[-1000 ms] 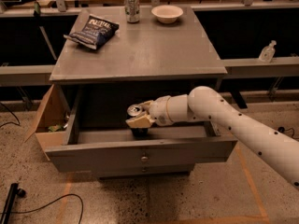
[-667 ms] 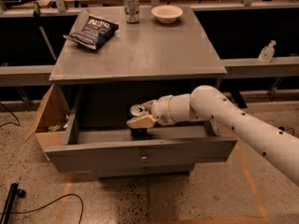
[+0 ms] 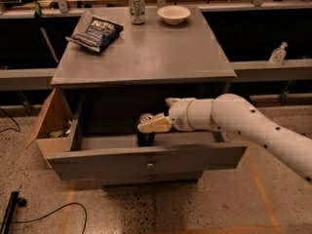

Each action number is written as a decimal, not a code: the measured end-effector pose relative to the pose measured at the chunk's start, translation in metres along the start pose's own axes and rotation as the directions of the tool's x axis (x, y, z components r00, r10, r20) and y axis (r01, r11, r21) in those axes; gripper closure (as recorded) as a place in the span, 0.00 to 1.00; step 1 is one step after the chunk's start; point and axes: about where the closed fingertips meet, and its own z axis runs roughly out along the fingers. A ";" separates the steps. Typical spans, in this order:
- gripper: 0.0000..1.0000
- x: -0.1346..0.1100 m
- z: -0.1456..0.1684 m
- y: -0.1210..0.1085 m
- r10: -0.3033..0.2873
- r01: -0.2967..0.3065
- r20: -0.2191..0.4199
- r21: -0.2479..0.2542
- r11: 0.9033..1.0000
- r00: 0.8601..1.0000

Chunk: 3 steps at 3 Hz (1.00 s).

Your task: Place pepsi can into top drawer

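The top drawer (image 3: 146, 156) of the grey cabinet is pulled out, with its round knob on the front panel. The pepsi can (image 3: 145, 136), dark with a silver top, stands upright inside the drawer near the middle. My gripper (image 3: 147, 126) reaches in from the right on the white arm. It is open at the pepsi can, with one beige finger (image 3: 155, 125) lying across the can's upper front. The other finger is farther back, to the right of the can.
On the cabinet top (image 3: 146, 57) lie a dark chip bag (image 3: 96, 32), a pale silver-green can (image 3: 137, 7) and a white bowl (image 3: 173, 14). An open cardboard box (image 3: 48, 126) stands at the cabinet's left. A clear bottle (image 3: 278, 54) sits on the right ledge.
The can sits a little lower and more upright in the drawer. The arm and gripper have risen and turned a little.
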 end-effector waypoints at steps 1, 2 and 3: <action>0.16 -0.007 -0.043 -0.002 0.062 -0.063 0.007 0.127 0.990 0.998; 0.38 -0.041 -0.086 -0.005 0.049 -0.060 0.053 0.227 0.972 0.997; 0.63 -0.108 -0.123 -0.016 -0.030 -0.023 0.164 0.313 0.949 0.986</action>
